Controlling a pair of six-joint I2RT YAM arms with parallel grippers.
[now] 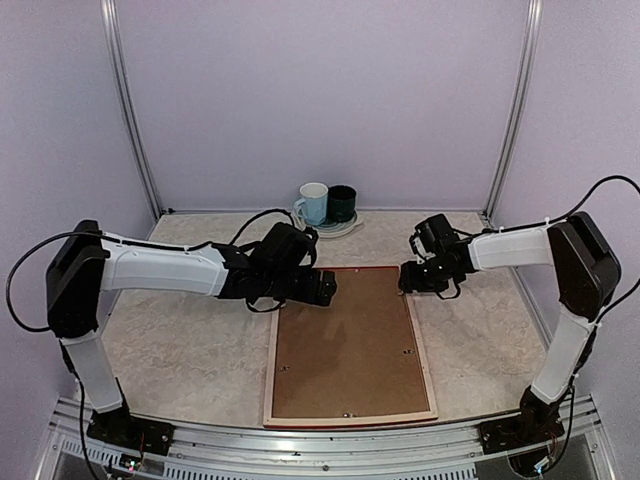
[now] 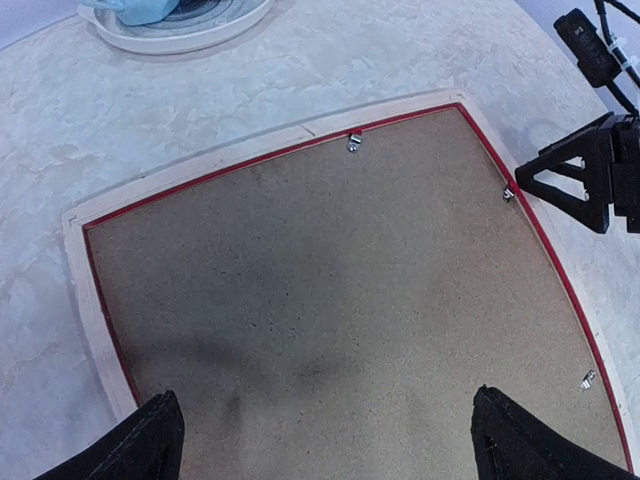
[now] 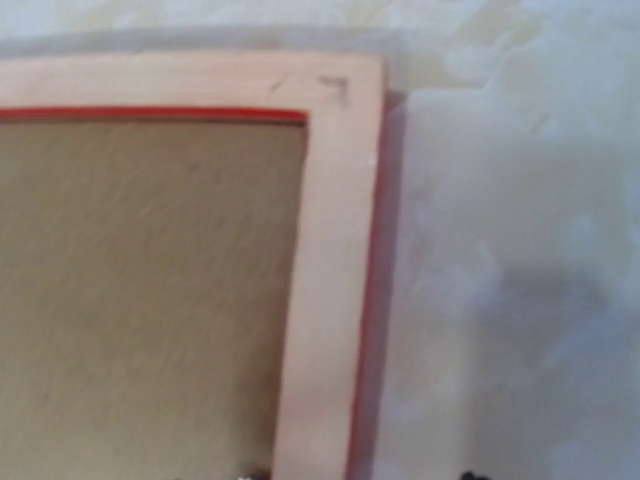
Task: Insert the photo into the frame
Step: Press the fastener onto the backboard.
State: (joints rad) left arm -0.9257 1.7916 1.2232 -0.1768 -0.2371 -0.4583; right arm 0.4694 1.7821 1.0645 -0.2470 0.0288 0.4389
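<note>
The frame (image 1: 272, 372) lies face down in the middle of the table, pale wood back up, with a thin red line along its inner edge. A brown backing board (image 1: 350, 340) fills it. The photo is hidden. My left gripper (image 1: 323, 288) hovers open over the board's far left part; its two black fingertips (image 2: 160, 425) stand wide apart above the board (image 2: 330, 270). My right gripper (image 1: 408, 277) is at the frame's far right corner. Its tips barely show, apart on either side of the right rail (image 3: 330, 250), so the gripper (image 3: 357, 474) is open.
A light blue mug (image 1: 313, 203) and a dark green mug (image 1: 342, 203) stand on a white plate (image 1: 345, 228) at the back edge, just beyond the frame. Small metal clips (image 2: 354, 142) sit along the board's edge. Lilac walls and metal posts enclose the table.
</note>
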